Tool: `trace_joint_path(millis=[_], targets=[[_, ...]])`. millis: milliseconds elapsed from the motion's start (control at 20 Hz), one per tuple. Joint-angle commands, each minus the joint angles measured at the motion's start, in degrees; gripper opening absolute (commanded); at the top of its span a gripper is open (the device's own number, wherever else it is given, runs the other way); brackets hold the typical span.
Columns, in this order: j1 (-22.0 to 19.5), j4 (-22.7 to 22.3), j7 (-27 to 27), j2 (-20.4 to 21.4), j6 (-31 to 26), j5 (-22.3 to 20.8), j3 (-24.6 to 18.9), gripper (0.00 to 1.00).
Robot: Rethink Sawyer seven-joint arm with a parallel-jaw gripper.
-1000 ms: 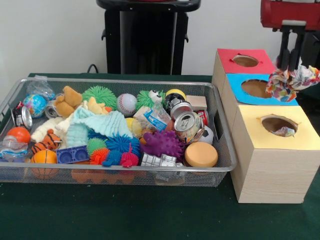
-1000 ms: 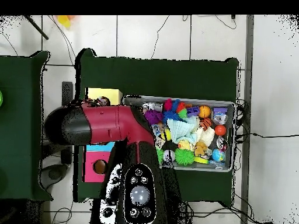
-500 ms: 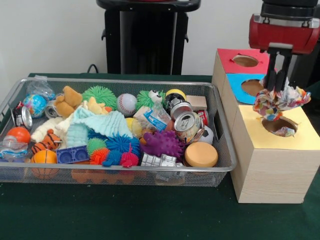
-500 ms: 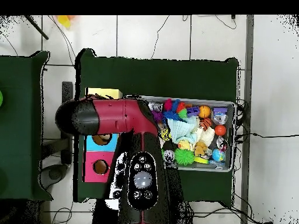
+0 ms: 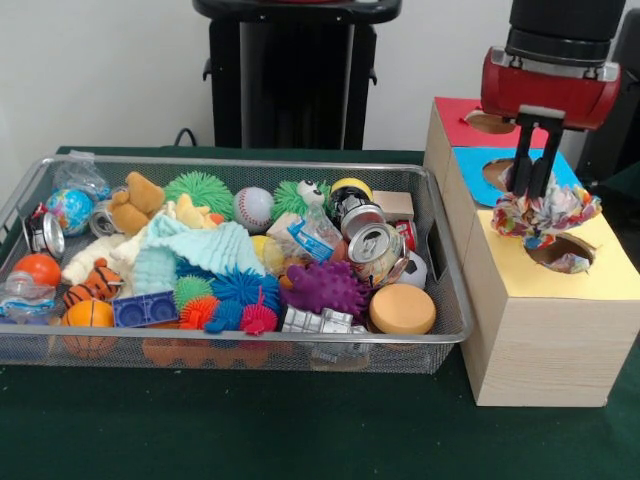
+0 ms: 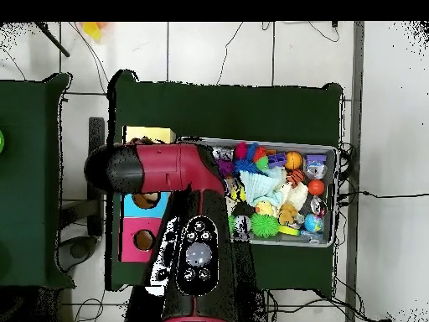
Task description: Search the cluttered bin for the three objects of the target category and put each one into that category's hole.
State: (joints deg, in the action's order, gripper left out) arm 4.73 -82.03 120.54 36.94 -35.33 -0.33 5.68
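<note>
One gripper (image 5: 533, 178), fingers narrowed to a slim gap and clamped on a multicolour fabric bundle (image 5: 545, 214). Bundle hangs from the fingertips, directly above the hole (image 5: 560, 250) in the yellow-topped box (image 5: 545, 310); whether bundle touches the box top: cannot tell. A 2nd scrap of similar fabric (image 5: 571, 263) sits inside that hole, below the gripper. Behind the gripper: blue-topped box (image 5: 470, 165), then red-topped box (image 5: 455, 110), each w/ a round hole, partly hidden by the red wrist housing.

To the picture-left of the gripper, just beside the boxes: wire-mesh bin (image 5: 250, 345), full. Nearest items to the gripper: red can (image 5: 375, 248), wooden block, soccer ball. Farther out: baseball (image 5: 253, 207), green spiky ball (image 5: 199, 188), light-blue cloth (image 5: 195, 252), teddy bear (image 5: 135, 204), basketball (image 5: 90, 315), globe ball (image 5: 69, 210).

Overhead view: arm (image 6: 167, 172) partly covers the boxes; gripper not visible there.
</note>
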Motion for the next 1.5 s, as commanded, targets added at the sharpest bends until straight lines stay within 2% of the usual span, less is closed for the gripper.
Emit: trace_joint_path(millis=[50,250,450,700,1300,1500], targets=[[3.4,2.2,17.5,-2.2,-1.3,2.2,3.6,0.0],[5.4,2.7,18.2,-2.2,-1.9,3.3,5.5,0.0],[6.7,5.1,18.4,-2.7,-3.8,6.0,5.6,0.0],[7.1,7.7,18.1,-4.7,-3.2,8.6,5.3,0.0],[7.6,9.0,16.2,-5.8,-3.6,10.6,7.0,0.0],[7.5,7.1,15.2,-5.5,-2.7,10.6,7.4,0.0]])
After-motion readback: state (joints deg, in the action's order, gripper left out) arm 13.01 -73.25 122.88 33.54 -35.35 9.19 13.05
